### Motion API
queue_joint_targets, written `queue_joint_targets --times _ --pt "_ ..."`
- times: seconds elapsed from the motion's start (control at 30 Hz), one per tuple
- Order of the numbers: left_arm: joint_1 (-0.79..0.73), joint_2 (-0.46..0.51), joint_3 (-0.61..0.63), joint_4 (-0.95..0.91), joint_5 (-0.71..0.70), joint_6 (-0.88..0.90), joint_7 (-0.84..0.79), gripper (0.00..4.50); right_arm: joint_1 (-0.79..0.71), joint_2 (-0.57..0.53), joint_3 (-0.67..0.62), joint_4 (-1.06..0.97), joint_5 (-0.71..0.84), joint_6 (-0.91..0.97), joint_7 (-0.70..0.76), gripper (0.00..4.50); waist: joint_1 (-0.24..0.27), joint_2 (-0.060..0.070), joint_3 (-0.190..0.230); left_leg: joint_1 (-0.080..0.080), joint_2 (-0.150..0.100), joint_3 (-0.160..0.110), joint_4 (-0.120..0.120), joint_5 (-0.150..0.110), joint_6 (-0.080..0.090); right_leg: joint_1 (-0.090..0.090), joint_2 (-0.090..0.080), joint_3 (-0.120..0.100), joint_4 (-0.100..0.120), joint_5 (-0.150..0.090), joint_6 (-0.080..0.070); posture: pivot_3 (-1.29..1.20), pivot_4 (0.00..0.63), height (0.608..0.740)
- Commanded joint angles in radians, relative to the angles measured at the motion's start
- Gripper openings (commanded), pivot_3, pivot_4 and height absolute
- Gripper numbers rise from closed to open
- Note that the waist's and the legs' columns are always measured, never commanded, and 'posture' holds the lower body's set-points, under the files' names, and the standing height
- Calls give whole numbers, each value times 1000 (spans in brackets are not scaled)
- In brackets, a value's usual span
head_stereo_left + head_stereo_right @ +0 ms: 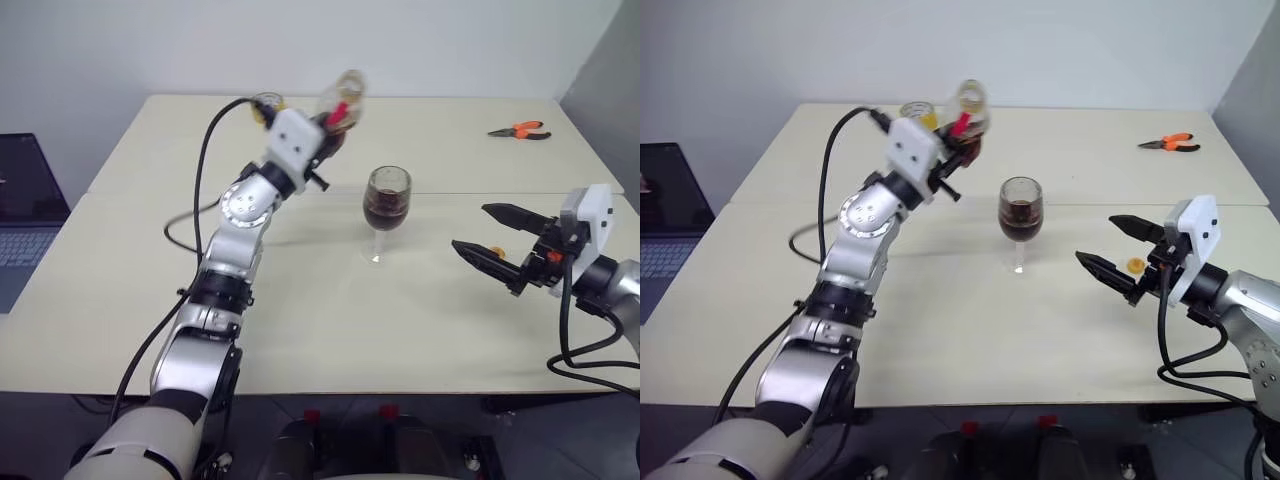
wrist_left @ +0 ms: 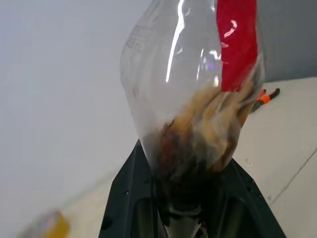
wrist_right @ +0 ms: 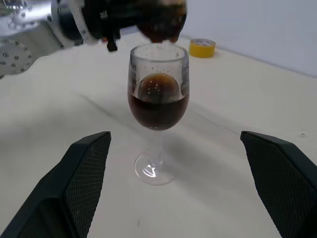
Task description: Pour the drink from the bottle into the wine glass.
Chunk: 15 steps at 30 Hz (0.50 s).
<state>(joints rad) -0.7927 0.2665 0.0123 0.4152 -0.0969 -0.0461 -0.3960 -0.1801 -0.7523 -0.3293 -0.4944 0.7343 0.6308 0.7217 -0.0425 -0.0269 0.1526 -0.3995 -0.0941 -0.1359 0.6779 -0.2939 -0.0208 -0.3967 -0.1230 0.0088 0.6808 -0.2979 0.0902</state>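
The wine glass [image 1: 386,205] stands upright at the middle of the table, about a third full of dark drink [image 3: 158,113]. My left gripper [image 1: 328,128] is raised above and to the left of the glass, shut on the clear bottle [image 1: 343,98] with the red label [image 2: 237,44]. The bottle is tilted and blurred, with a little brown drink [image 2: 198,139] pooled at the end by the fingers. My right gripper [image 1: 470,227] hangs open to the right of the glass, its fingers [image 3: 84,173] wide apart and pointing at it, holding nothing.
A yellow tape roll [image 1: 268,103] lies at the back of the table, behind my left arm. Orange-handled pliers [image 1: 520,130] lie at the far right. A small yellow round thing [image 1: 1134,265] sits on the table by my right gripper. A laptop [image 1: 20,220] stands off the table's left edge.
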Motion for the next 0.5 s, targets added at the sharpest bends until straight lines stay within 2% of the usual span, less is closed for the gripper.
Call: queue_joint_targets --times 0.03,0.23,0.5 --pt "109 1 91 -176 -72 116 67 815 -23 4 -1 -21 49 -3 23 4500 -4 0 0 0 0 0 0 0 0 0 0 0 0 0 0 0 150 740" --pt "272 -10 195 -305 -128 209 158 815 -99 -9 50 -13 70 19 54 4500 11 0 0 -1 -1 0 0 0 0 -1 0 1 -1 0 0 0 150 740" --pt "323 -4 251 -199 -108 151 215 815 -210 -19 120 1 59 30 91 4500 22 0 0 -1 -2 0 1 0 0 1 -2 1 -1 0 0 0 150 740"
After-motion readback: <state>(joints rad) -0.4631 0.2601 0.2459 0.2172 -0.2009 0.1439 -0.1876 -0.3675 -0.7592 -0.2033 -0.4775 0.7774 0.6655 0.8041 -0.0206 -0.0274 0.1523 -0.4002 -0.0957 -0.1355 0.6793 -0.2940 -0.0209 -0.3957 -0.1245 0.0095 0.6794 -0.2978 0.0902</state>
